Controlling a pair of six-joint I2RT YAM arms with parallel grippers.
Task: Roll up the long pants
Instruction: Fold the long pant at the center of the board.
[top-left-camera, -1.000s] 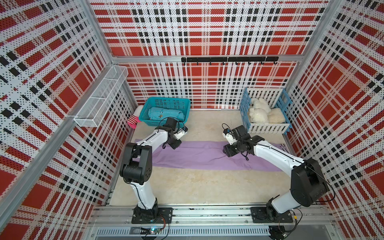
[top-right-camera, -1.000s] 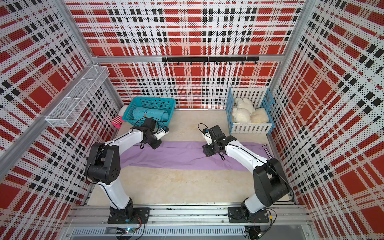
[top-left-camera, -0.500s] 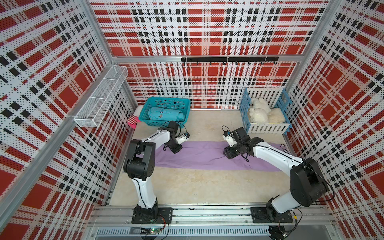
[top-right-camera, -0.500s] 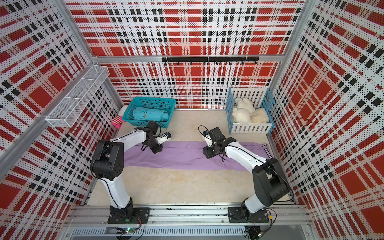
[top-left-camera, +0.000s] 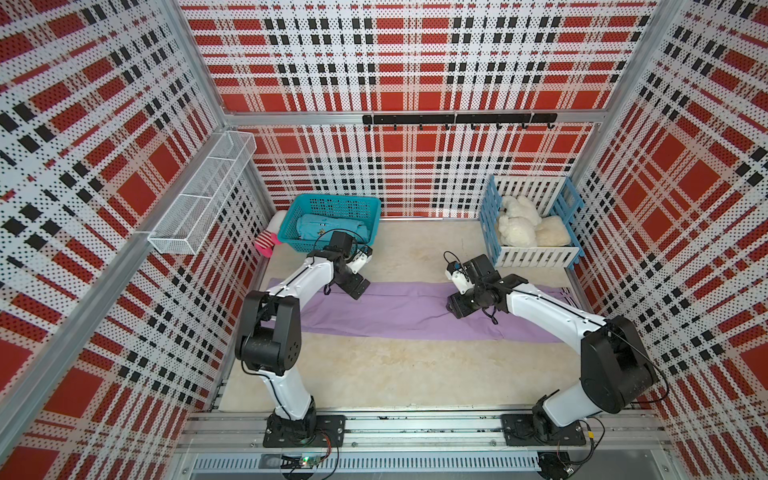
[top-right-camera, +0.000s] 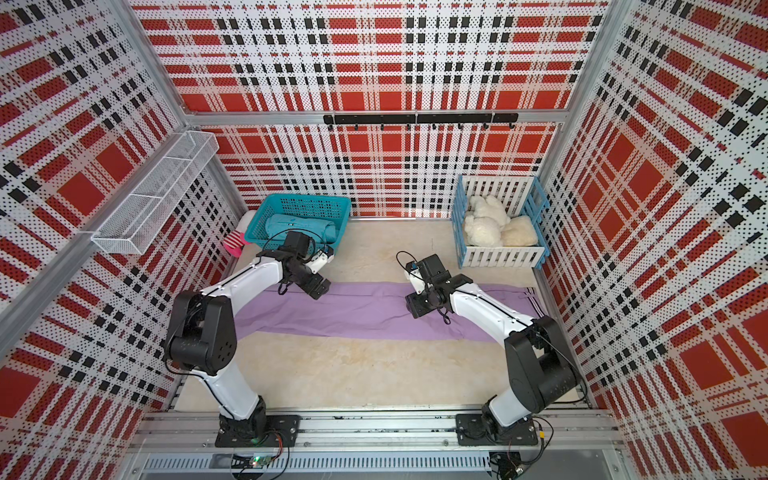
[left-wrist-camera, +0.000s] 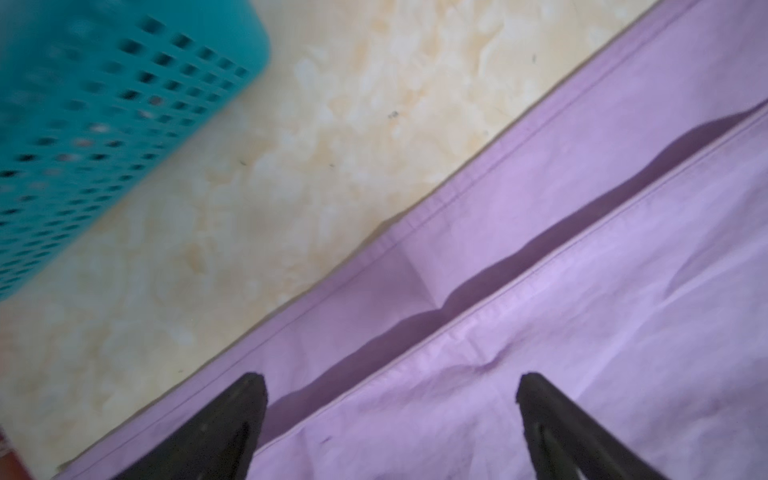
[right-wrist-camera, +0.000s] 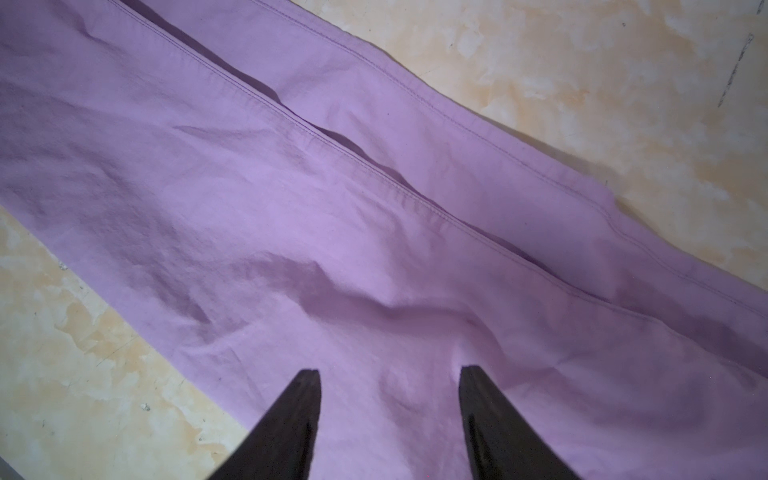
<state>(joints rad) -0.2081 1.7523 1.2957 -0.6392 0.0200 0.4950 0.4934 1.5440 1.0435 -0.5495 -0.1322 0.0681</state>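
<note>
Two top views are showing me the long pants (top-left-camera: 407, 307) lying flat and full length across the tabletop (top-left-camera: 395, 365), just in front of the teal basket (top-left-camera: 332, 205). Not one turn of a roll is showing, so I am judging that all the rolling is yet to be done.

My left gripper (top-left-camera: 354, 286) is hanging over the far edge of the cloth toward my left end. My right gripper (top-left-camera: 457, 308) is hanging over the middle stretch. From up there the gripper bodies are hiding the fingertips.

My left wrist camera is filling that in. The jaws are standing wide apart over lilac cloth, gripping nothing. A folded-over upper layer with its stitched seam is running past them, and the basket's corner is blurring beyond.

My right wrist camera is showing jaws parted too and empty, poised above a soft wrinkle.

Only the top views are giving me the garment's whole length and both arms at once.
</note>
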